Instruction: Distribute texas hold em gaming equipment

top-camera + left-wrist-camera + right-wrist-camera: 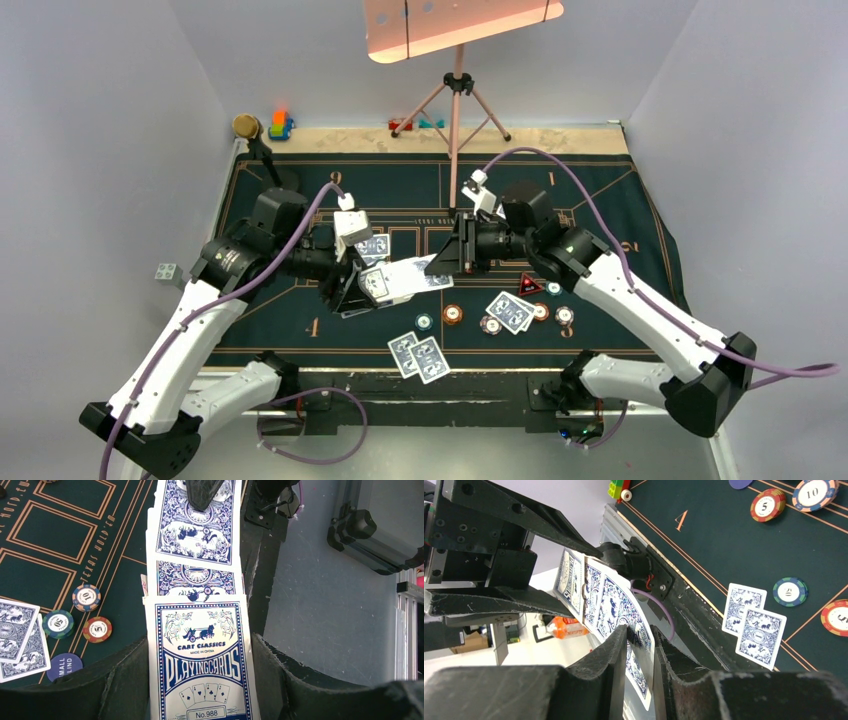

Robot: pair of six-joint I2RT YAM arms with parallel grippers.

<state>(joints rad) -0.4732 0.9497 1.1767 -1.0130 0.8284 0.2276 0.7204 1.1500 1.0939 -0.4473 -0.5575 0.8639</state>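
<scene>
My left gripper [200,647] is shut on a blue-and-white playing-card pack [200,670], held above the green felt [600,215]. Blue-backed cards [197,530] fan out of its far end. My right gripper [640,630] meets it from the right; its jaws stand narrowly apart on either side of the outermost card [611,600], a slim gap still showing. Two cards [420,357] lie at the near edge and two more [510,311] to the right. Poker chips [453,314] and a red-black triangular marker [530,285] lie among them. A dark blue disc [65,666] lies by three chips [86,597].
A pink-legged tripod [458,100] carrying a pink board stands at the back centre. A gold-topped black stand [255,140] and bright toy blocks [280,125] sit at the back left. The black frame rail [450,385] runs along the near edge.
</scene>
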